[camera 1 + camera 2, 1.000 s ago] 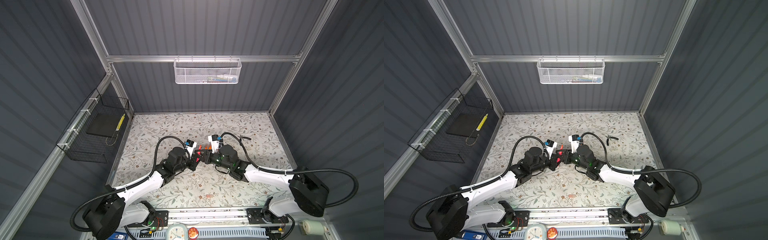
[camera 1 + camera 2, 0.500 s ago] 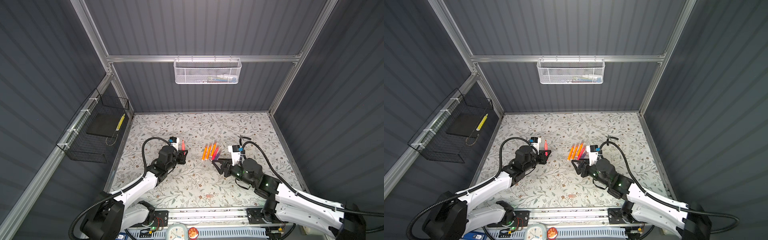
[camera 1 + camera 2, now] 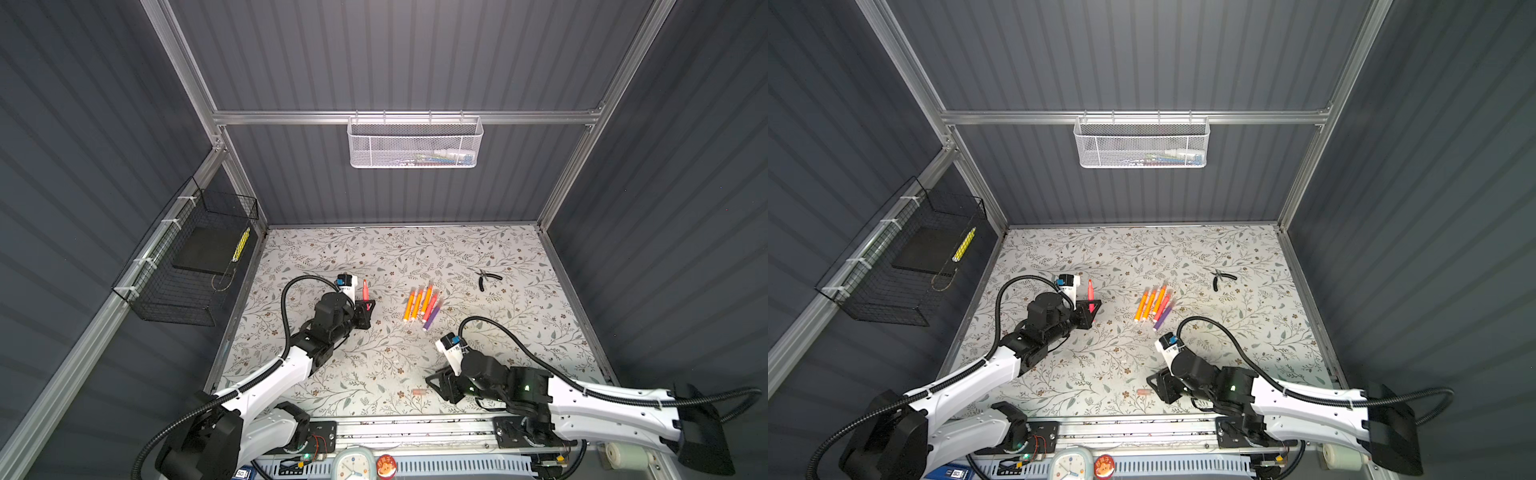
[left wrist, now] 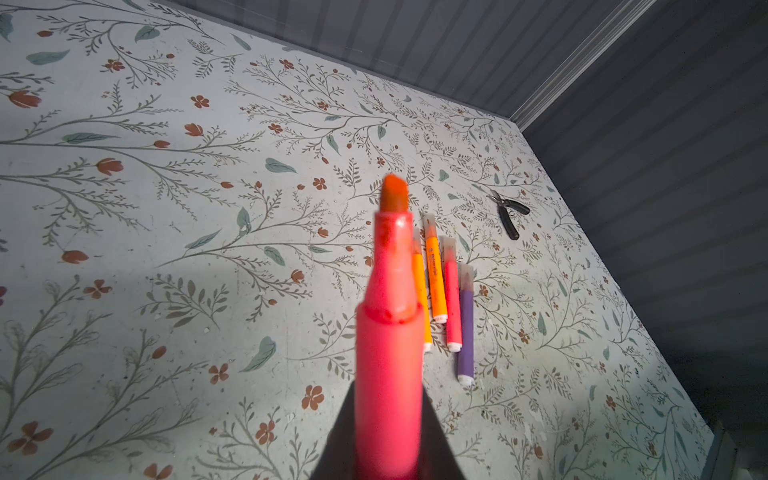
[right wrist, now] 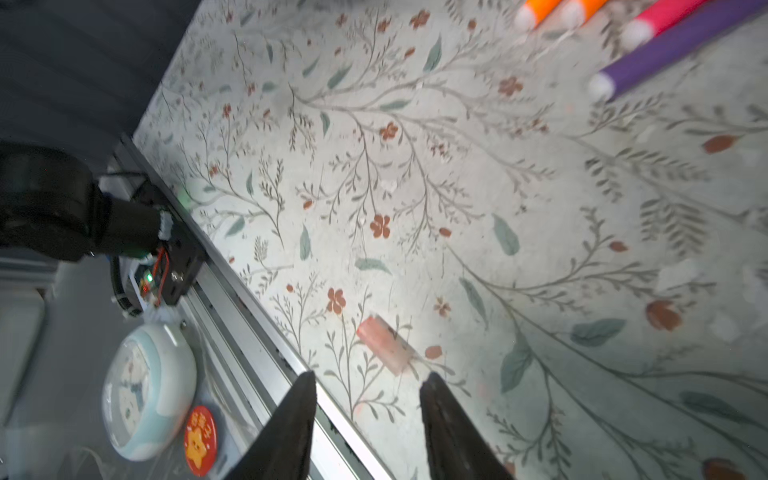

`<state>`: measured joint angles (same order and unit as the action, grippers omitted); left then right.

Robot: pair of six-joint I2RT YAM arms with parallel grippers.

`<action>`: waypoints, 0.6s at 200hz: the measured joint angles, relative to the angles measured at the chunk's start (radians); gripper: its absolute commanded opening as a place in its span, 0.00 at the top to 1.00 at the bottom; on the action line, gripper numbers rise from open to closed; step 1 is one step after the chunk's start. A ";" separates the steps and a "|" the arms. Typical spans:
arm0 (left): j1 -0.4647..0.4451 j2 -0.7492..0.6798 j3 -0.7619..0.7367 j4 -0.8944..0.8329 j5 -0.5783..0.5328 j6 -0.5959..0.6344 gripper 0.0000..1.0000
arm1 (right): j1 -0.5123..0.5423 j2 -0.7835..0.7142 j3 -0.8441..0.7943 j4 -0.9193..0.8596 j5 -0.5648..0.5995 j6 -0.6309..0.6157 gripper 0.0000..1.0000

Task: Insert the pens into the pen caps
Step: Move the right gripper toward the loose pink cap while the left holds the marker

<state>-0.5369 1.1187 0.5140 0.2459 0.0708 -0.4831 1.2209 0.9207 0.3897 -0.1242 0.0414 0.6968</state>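
Note:
My left gripper [image 3: 368,308] [image 4: 388,415] is shut on a red-pink pen [image 3: 365,290] [image 4: 390,332], held upright with its bare tip up, left of the table's middle. Several pens [image 3: 422,305] [image 3: 1154,305] lie side by side mid-table: orange [image 4: 434,270], pink [image 4: 452,303] and purple [image 4: 466,332], with translucent caps on their far ends. A loose pinkish pen cap [image 3: 419,392] [image 5: 384,345] lies near the front edge. My right gripper [image 3: 436,384] [image 5: 370,376] stands open just short of it, with nothing between its fingers.
Black-handled pliers [image 3: 486,278] [image 4: 509,212] lie at the back right. The metal front rail [image 5: 249,307] runs right beside the cap, with a clock [image 5: 145,382] beyond it. A white mesh basket [image 3: 415,143] hangs on the back wall and a black wire basket [image 3: 187,266] on the left wall.
The grippers, close together mid-table a second ago, have parted. The left went left with the red-pink pen. The right drew back to the front edge by the loose cap.

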 measured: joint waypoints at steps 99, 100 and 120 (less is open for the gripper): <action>0.000 -0.051 0.000 -0.035 0.000 0.000 1.00 | 0.118 0.190 0.048 -0.003 -0.020 0.026 0.82; 0.000 -0.051 0.000 -0.035 0.000 0.000 1.00 | 0.118 0.191 0.048 -0.003 -0.020 0.026 0.82; 0.000 -0.049 0.000 -0.036 0.000 0.000 1.00 | 0.118 0.224 0.048 0.003 -0.019 0.028 0.82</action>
<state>-0.5369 1.0698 0.5140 0.2100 0.0704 -0.4831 1.3392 1.1450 0.4381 -0.1211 0.0227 0.7250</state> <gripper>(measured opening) 0.170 0.181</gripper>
